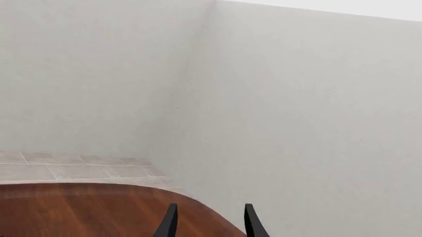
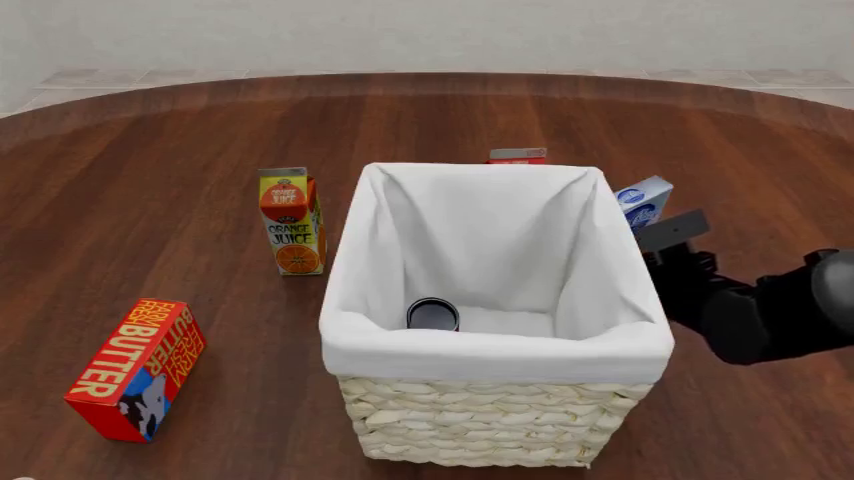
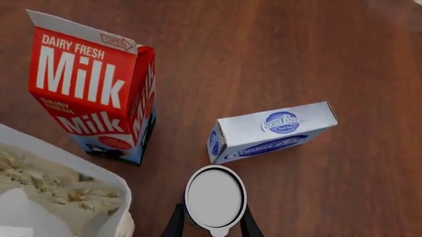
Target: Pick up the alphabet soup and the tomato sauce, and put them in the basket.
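Your right hand is closing its two fingers around the rigid, smooth, silver-topped tin can of alphabet soup beside the pale wicker basket, so you are needing a firm mid-height side grip.

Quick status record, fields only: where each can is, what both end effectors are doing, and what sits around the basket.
basket: centre of table, upright
tomato sauce: dark-topped can inside the basket, label hidden
alphabet soup: silver-topped can between the right end effector's fingers, outside the basket
right end effector: fingers on either side of the soup can; firm grip not certain
left end effector: open, holding nothing
nearby: milk carton, cream cheese box, orange juice carton, butter box
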{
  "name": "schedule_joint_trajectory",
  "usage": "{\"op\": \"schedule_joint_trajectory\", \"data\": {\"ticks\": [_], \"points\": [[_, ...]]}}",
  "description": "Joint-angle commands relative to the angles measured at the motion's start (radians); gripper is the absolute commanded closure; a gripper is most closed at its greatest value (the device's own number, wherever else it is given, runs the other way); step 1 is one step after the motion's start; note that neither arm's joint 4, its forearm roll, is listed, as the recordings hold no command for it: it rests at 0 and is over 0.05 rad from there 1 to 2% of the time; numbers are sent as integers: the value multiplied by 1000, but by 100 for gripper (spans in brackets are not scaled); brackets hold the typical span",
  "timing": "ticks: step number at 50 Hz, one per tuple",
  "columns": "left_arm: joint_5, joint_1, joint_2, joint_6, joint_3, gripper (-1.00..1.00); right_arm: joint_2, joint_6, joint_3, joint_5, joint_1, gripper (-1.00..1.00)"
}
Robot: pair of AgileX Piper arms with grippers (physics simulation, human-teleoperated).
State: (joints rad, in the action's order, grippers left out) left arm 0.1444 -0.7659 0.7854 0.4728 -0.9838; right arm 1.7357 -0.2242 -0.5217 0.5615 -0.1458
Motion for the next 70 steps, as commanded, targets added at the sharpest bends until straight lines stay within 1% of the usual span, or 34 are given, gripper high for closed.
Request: {"op": "schedule_joint_trajectory", "data": {"ticks": [1,12,31,40,59,70], "points": [[2,2,0,2,0,-100,-52,13,17,-4,-2,100],[7,-3,5,3,0,-100,-133,2,49,-31,2,100],[19,-5,11,9,8,-100,-226,1,119,-38,-3,100],[18,-1,6,8,7,-100,-321,-11,144,-86,-7,100],[20,3,-1,11,13,-100,-397,-26,165,-125,8,100],[25,4,-3,15,21,-100,-473,-37,164,-184,14,100]]}}
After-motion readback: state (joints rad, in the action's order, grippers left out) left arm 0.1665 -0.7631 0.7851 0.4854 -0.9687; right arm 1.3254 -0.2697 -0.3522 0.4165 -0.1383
